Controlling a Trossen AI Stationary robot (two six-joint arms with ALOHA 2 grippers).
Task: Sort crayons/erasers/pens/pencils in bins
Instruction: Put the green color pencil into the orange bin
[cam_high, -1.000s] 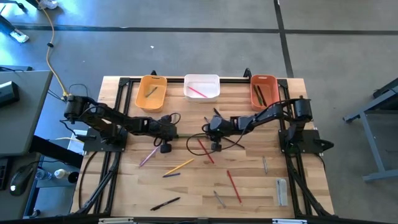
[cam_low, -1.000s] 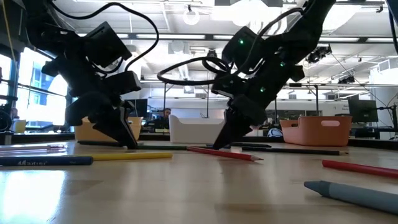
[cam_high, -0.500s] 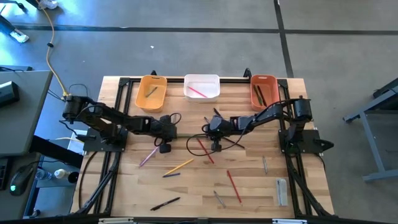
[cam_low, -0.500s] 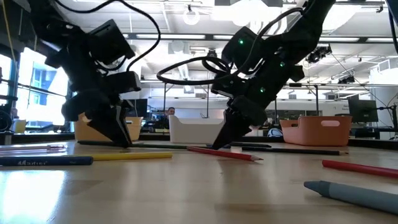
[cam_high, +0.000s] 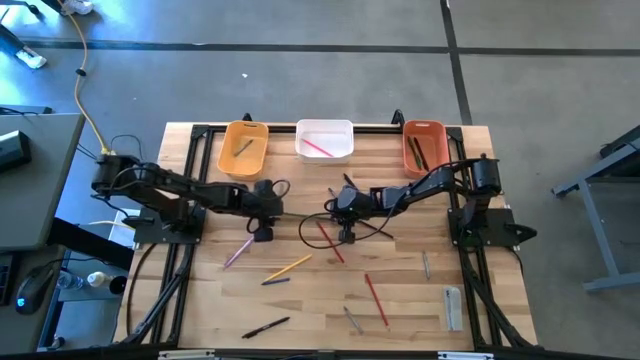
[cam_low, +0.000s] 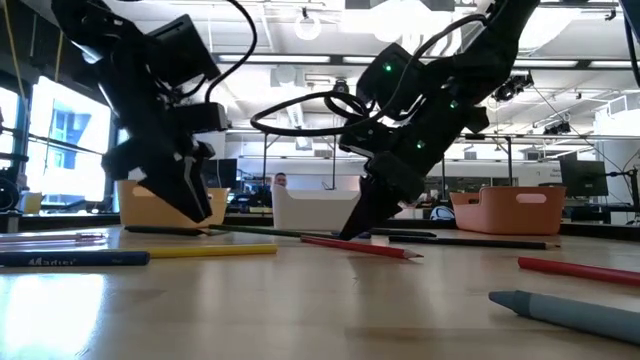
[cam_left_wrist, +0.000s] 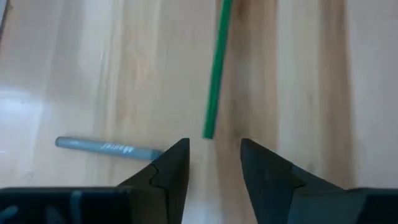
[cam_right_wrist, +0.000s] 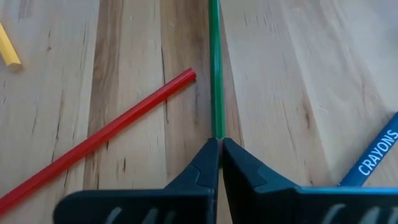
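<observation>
- The right pincer (cam_right_wrist: 219, 144) is clenched on one end of a green pencil (cam_right_wrist: 215, 68), low over the middle of the wooden worktop (cam_high: 400, 300).
- The left pincer (cam_left_wrist: 213, 163) stands released; the other end of that green pencil (cam_left_wrist: 216, 68) lies just in front of its parted fingers (cam_left_wrist: 171, 165), not between them.
- In the low view both pincers, left (cam_low: 190, 205) and right (cam_low: 355, 228), reach down close to the worktop, with the green pencil (cam_low: 255, 232) stretched low between them.
- A red pencil (cam_right_wrist: 99, 142) lies slantwise just beside the right pincer, its tip near the green one.
- A blue crayon (cam_right_wrist: 373, 155) and a yellow stick's end (cam_right_wrist: 7, 51) lie farther off in the right wrist view.
- A grey pen (cam_left_wrist: 106, 147) lies beside the left pincer's fingers.
- Three bins stand along the far edge: a yellow-orange bin (cam_high: 243, 148), a white bin (cam_high: 324, 140) holding a pink stick, and a red-orange bin (cam_high: 423, 146) holding dark sticks.
- Scattered on the near worktop are a pink pencil (cam_high: 238, 252), a yellow pencil (cam_high: 288, 267), another red pencil (cam_high: 375, 298) and a black pen (cam_high: 266, 327).
- Dark cables (cam_low: 300, 110) loop between the two arms.
</observation>
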